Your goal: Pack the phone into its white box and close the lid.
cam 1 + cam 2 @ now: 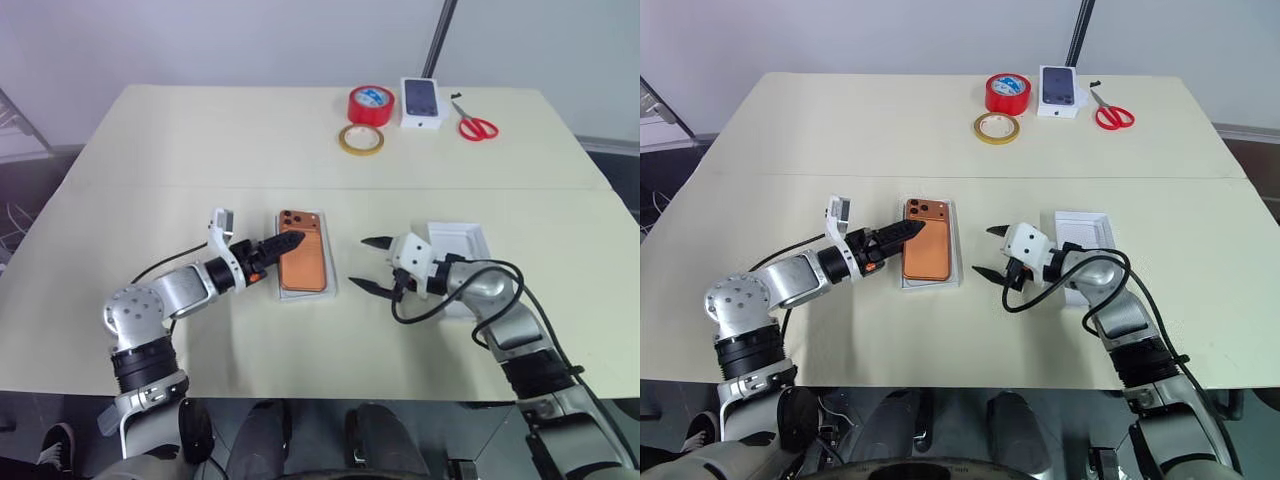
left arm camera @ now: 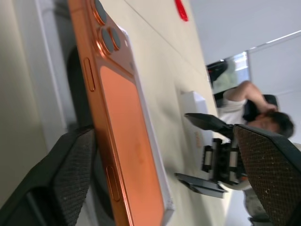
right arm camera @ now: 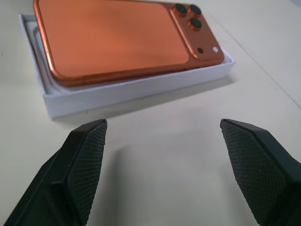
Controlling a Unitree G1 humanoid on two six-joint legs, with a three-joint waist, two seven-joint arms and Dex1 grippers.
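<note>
Right claw (image 1: 369,265) released, fingers spread, just right of the white box (image 1: 303,293). Left claw (image 1: 283,243) released at the box's left edge. Phone (image 1: 303,258) lies camera-side up in box. Lid (image 1: 459,241) behind right claw on counter (image 1: 300,130).

White box (image 1: 327,262) floor hidden under phone (image 1: 304,262); lid (image 1: 470,238) near edge behind right end effector (image 1: 372,264).
</note>
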